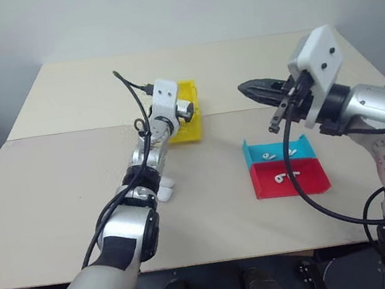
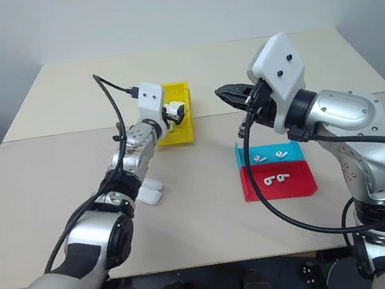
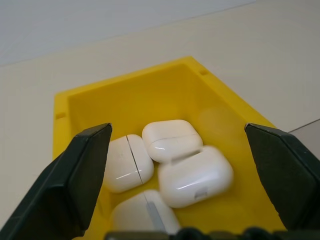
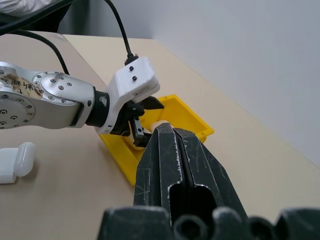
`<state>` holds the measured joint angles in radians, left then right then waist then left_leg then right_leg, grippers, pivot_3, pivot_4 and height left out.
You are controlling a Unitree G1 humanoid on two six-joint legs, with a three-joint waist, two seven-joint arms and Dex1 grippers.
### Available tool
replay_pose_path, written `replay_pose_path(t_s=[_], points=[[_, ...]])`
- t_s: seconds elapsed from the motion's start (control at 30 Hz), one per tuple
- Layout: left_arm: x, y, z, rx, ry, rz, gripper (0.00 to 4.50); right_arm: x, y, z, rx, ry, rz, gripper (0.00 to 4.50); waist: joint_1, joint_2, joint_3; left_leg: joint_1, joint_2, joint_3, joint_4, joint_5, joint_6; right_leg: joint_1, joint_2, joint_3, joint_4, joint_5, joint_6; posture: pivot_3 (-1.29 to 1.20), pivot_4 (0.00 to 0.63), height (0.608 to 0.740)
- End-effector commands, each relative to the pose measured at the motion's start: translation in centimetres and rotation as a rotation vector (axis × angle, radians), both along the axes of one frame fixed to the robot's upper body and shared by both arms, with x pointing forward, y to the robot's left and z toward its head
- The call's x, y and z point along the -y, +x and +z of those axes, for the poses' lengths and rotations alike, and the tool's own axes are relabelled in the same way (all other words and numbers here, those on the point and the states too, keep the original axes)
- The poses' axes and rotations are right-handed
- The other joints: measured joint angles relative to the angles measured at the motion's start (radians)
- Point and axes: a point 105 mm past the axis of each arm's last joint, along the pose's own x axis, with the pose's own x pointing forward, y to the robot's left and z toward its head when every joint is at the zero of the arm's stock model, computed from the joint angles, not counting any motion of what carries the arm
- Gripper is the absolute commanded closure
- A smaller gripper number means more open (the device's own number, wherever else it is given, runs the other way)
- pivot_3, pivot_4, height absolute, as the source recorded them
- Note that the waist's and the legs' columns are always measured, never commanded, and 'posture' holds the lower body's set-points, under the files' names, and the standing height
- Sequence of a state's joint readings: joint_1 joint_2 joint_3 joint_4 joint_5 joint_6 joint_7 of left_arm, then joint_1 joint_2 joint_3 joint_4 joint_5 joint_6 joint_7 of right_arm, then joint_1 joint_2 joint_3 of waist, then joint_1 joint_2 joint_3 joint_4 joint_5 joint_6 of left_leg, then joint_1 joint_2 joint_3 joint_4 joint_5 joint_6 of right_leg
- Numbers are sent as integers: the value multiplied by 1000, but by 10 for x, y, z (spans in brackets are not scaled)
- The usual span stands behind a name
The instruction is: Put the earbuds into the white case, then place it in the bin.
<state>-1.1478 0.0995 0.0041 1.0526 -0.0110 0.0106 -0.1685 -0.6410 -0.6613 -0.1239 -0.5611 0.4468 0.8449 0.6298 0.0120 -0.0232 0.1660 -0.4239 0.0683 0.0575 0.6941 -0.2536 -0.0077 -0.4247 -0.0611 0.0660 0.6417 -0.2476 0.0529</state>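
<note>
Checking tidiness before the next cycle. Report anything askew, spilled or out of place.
Nothing is spilled or damaged. The white cases lie jumbled at different angles, overlapping, in the yellow bin, under the open left tool. Another case lies loose on the table. Earbuds sit in the blue tray and red tray.

No legible text, labels, brands or numbers, faint unreadable markings on the left arm's (image 4: 20, 95) metal housing
</note>
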Motion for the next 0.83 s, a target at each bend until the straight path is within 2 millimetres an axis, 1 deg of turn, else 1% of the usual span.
replay_pose_path(t_s=[0.03, 0.1, 0.17, 0.23, 0.27, 0.33, 0.4, 0.47, 0.53, 0.63, 0.77, 0.83], points=[[1, -2, 39, 135, -48, -57, 40, 7, -7, 1, 15, -9, -15, 4500, 0, 0, 0, 0, 0, 0, 0, 0, 0, 0, 0, 0, 0, 0, 0, 0, 150, 740], [-7, -8, 47, 176, -56, -113, 40, 13, -7, -9, -20, -23, -32, 4500, 0, 0, 0, 0, 0, 0, 0, 0, 0, 0, 0, 0, 0, 0, 0, 0, 150, 740], [-16, -22, 55, 221, -56, -208, 40, 19, -6, -21, -58, -43, -56, 4500, -3, 0, 0, 0, 0, 0, 0, 0, 0, 0, 0, 0, 2, 0, 0, 0, 150, 740], [-30, -44, 60, 243, -52, -327, 40, 25, -6, -33, -97, -60, -71, 4500, -9, 0, 0, 0, 0, 0, -1, 0, 0, 0, 0, 0, 2, 0, 0, 0, 150, 740], [-37, -59, 62, 241, -43, -389, 40, 27, -7, -38, -112, -63, -78, 4500, -16, 1, 0, 0, 1, 0, -1, 0, -1, 0, 0, 0, 2, 0, 0, 0, 150, 740], [-47, -86, 62, 231, -5, -478, 40, 30, -7, -44, -137, -67, -85, 4500, -25, 1, 0, 1, 1, 0, -2, 1, -1, 0, 0, 0, 3, 0, 0, 0, 150, 740], [-60, -116, 59, 187, 15, -563, 40, 33, -7, -52, -160, -77, -87, 4500, -26, 0, 0, 1, 1, 0, 0, 1, -1, 0, 0, 0, 4, 0, 0, 0, 150, 740], [-66, -140, 58, 142, 22, -625, 40, 34, -7, -56, -175, -87, -84, 4500, -27, 0, 0, 1, 2, 0, 0, 1, -1, 0, 0, 1, 5, 0, 0, 0, 150, 740], [-75, -161, 56, 98, 36, -651, 40, 34, -8, -57, -179, -90, -76, 4500, -23, 0, 0, 2, 1, 0, 1, 1, -1, 1, 0, 1, 4, 0, 0, 0, 150, 740], [-87, -186, 55, 42, 52, -655, 40, 37, -12, -58, -178, -94, -66, 4500, -22, 0, 0, 4, 1, 0, 1, 0, -1, 2, 0, 0, 2, -1, 0, 0, 150, 740], [-99, -211, 59, -9, 30, -641, 40, 44, -22, -65, -193, -123, -47, 4500, -20, 0, 0, 6, 1, 0, 1, 1, -1, 3, 0, 1, 4, 0, 0, 0, 150, 740], [-100, -220, 60, -14, 42, -638, 40, 47, -28, -71, -214, -137, -29, 4500, -20, 0, 0, 7, 1, 0, 1, 1, -1, 3, 0, 1, 4, -1, 0, 0, 150, 740]])
